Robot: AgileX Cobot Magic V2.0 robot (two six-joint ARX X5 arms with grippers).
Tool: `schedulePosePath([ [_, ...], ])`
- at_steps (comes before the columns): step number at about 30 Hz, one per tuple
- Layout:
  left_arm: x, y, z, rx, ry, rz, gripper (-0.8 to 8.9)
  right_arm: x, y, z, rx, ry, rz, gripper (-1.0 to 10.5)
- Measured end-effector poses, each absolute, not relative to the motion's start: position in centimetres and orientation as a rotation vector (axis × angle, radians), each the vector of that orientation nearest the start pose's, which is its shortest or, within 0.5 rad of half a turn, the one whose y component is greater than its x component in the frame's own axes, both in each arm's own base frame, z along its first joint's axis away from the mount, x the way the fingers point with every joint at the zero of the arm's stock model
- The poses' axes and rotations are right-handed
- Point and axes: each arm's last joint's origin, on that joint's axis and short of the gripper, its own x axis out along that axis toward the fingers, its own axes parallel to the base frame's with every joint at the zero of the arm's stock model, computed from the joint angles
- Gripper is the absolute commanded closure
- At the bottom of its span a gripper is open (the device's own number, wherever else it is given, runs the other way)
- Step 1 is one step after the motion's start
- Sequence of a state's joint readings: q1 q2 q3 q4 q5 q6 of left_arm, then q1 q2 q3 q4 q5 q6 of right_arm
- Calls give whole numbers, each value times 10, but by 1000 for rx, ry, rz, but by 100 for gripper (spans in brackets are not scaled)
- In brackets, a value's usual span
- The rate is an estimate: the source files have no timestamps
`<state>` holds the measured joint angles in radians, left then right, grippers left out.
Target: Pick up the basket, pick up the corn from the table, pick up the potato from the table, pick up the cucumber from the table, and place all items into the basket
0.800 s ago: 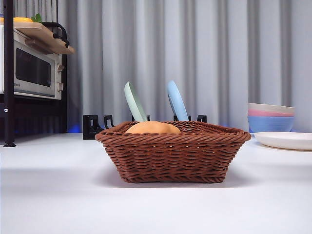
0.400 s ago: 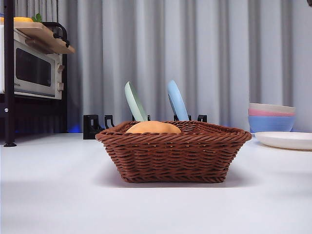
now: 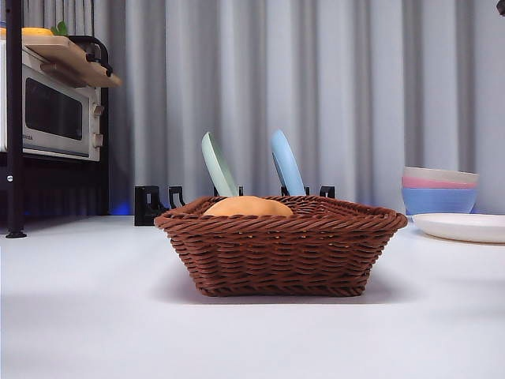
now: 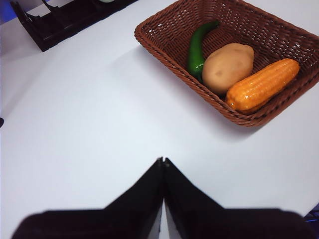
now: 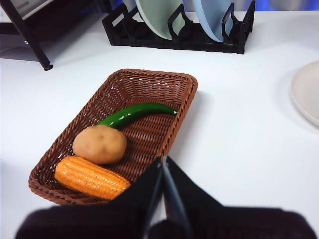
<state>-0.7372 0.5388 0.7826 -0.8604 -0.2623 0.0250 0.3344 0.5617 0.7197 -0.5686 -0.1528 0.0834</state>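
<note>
**All three vegetables in the basket, both claws closed and empty**

The basket (image 5: 149, 94) sits on the white counter (image 4: 89, 114) with the corn (image 5: 90, 177), the potato (image 5: 99, 144) and the cucumber (image 5: 134, 113) all lying inside it, so the loading looks complete. The left claw (image 4: 163, 160) hangs over bare counter, well apart from the basket, jaws pressed together on nothing. The right claw (image 5: 163, 160) is held high above the counter, likewise closed and empty.

Handling, as a judgement: the wicker should be light and stiff with a slight give, and its braided rim is the natural place to pinch, best at the middle of a long side so the load does not tip it. The corn's bumpy skin should grip well across its middle. The potato is smooth and bulky, likely needing widely spread jaws. The cucumber is glossy, curved and thin, so probably slippery.

From the front view only the potato's top (image 3: 247, 207) shows above the rim; corn and cucumber are hidden behind the wall. Neither arm can be made out there.
</note>
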Motion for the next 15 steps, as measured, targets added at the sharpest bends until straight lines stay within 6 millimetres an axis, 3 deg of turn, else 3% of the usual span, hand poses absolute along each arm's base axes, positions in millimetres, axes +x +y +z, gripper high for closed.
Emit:
schedulePosePath([
  [5, 71, -46, 307, 254, 463, -417, 815, 109, 43, 303, 46, 433, 462, 945],
  [10, 69, -29, 314, 84, 174, -307, 815, 109, 43, 303, 46, 433, 462, 945],
  [13, 72, -21, 299, 43, 60, -192, 815, 109, 43, 303, 46, 433, 462, 945],
  [15, 75, -16, 278, 37, 46, -127, 815, 109, 43, 303, 46, 433, 462, 945],
])
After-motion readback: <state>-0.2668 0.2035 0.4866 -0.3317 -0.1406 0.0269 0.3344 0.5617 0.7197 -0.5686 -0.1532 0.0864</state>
